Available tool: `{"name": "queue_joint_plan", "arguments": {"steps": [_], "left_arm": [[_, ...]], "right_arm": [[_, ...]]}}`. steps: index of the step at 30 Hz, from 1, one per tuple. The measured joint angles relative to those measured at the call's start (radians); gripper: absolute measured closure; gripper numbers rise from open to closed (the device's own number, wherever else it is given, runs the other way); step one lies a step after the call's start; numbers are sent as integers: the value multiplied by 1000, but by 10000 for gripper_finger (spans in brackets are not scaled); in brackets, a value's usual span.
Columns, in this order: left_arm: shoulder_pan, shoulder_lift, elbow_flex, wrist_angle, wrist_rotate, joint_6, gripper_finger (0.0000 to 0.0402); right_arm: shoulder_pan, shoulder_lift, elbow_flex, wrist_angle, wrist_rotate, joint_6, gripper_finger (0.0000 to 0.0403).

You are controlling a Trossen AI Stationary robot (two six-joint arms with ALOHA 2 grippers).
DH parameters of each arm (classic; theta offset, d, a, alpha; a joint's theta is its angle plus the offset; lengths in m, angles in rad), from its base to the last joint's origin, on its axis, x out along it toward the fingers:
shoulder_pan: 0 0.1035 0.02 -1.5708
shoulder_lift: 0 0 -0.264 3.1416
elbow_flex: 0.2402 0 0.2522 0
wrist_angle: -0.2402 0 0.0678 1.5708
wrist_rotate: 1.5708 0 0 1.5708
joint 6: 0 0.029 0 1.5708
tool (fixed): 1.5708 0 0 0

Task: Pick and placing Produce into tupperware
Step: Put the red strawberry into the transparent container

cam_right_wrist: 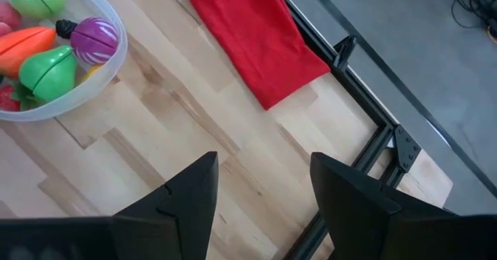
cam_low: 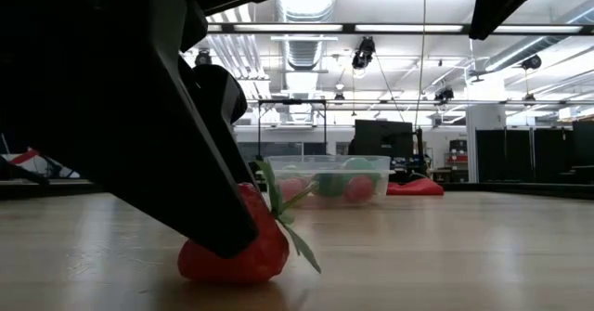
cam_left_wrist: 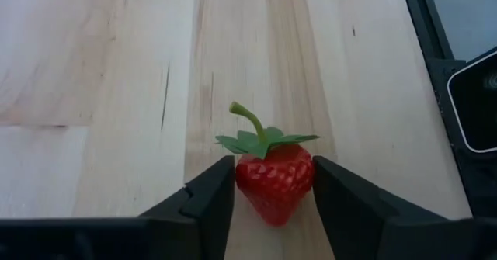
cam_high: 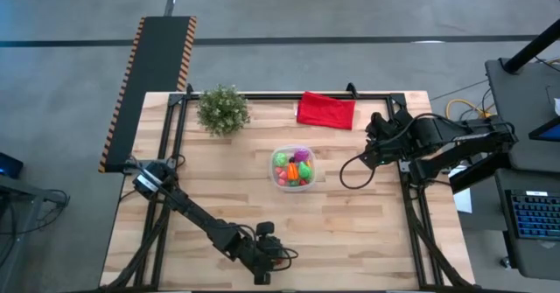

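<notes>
left gripper (cam_left_wrist: 273, 194) at near table edge, jaws clenching on strawberry (cam_left_wrist: 273, 184) lying on wood, not yet lifting. tupperware (cam_high: 292, 184) at table centre already holding several produce pieces. right gripper (cam_right_wrist: 264, 186) waiting far right, jaws spread, gripping nothing. strawberry looking like last piece left.

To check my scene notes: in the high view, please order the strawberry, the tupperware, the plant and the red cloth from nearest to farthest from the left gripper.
1. Strawberry: between the left gripper's fingers.
2. Tupperware: table centre.
3. Plant: far left.
4. Red cloth: far edge, right of centre.
</notes>
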Motion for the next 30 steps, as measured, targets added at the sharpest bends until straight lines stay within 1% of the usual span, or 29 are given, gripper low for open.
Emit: {"name": "queue_joint_plan", "arguments": {"steps": [8,12,17,21,24,30], "left_arm": [[4,-3,1,-5,0,1,253],[16,-26,20,-68,-5,3,253],[64,-91,15,-150,-53,9,253],[135,-157,12,-226,-93,64,253],[209,-211,9,-230,-125,116,253],[404,-266,-25,-239,-138,184,253]], "right_arm": [[0,0,0,1,0,0,204],[0,0,0,1,0,0,204],[0,0,0,2,0,0,204],[0,0,0,3,-1,0,204],[0,0,0,3,-2,1,204],[0,0,2,2,-5,8,204]]}}
